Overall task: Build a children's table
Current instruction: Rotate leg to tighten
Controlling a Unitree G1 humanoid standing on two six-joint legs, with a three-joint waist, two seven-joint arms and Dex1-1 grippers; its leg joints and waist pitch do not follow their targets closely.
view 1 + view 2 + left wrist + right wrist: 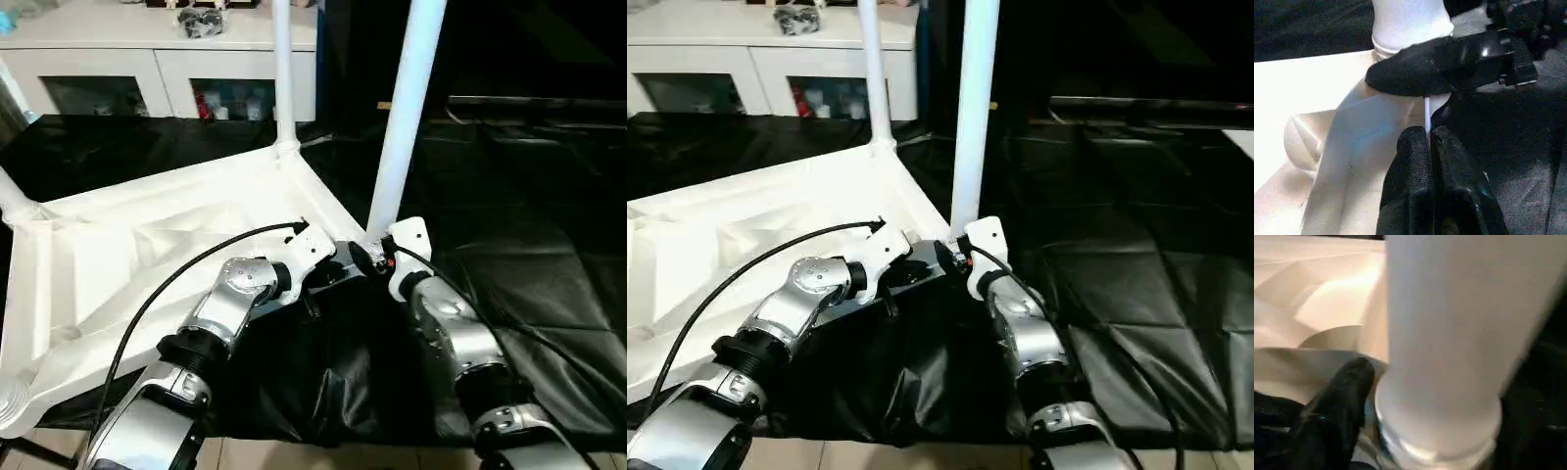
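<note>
White plastic rectangular tabletop [147, 245] of the children's table lies upside down, ribbed side up, on the black-draped bench [549, 264]; black cloth shows between its near edge and the robot. Long white tapered tube legs stand upright in its corner sockets; a far leg [282, 69] rises in front of the white cabinet with glass doors [147, 69], and the near leg [402, 127] stands at the corner by both grippers.

Left gripper [1428, 147] has its jaws pressed together, and in its wrist view a thin white rim of the tabletop seems pinched between them, just below the socket; right gripper [377, 257] is at the foot of the near leg, one black finger [1449, 61] lying across the socket collar; the jaws look spread around the leg, but whether they press on it I cannot tell.

The step in hand, I judge, is seating this leg. To do it well, the left should hold the corner steady, and the right should close squarely on the tube, low down, then push straight along the leg's axis; a sideways pull could tilt the leg or drag the tabletop off the bench.
</note>
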